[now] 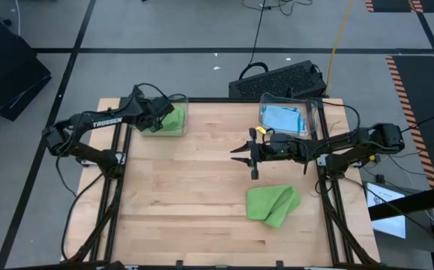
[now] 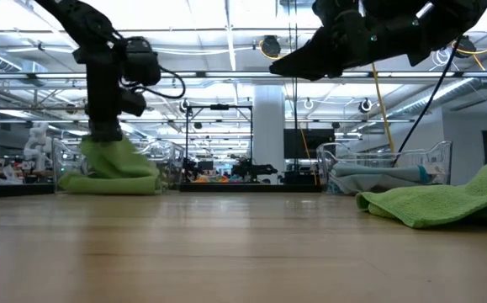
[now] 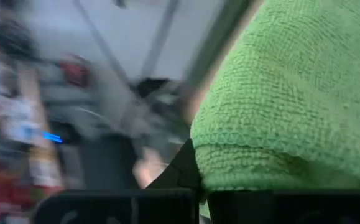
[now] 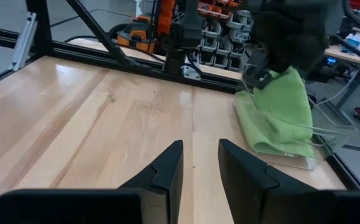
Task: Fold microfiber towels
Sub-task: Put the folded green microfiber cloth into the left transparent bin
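A lime green towel (image 1: 173, 120) lies bunched in a clear bin (image 1: 185, 105) at the table's far left. My left gripper (image 1: 161, 118) stands over it, pointing down, shut on it; it also shows in the low view (image 2: 104, 135) and the right wrist view (image 4: 270, 73). A second green towel (image 1: 273, 204), loosely folded, lies on the table near the right. Light blue towels (image 1: 284, 118) lie in a clear bin (image 1: 314, 109) at the far right. My right gripper (image 1: 236, 154) hovers open and empty above the table's middle, pointing left. My left gripper holds the green towel at its bunched top (image 4: 279, 84), coming from above and pointing down. The towel hangs below the fingers, its lower part (image 2: 113, 181) resting in the bin. The gripper's own body hides which edge or how many layers it has.
Bare wood (image 1: 187, 195) spreads over the table's middle and near left. A dark frame rail (image 4: 136, 59) runs along the table's edge. A black keyboard-like case (image 1: 276, 79) lies beyond the far edge.
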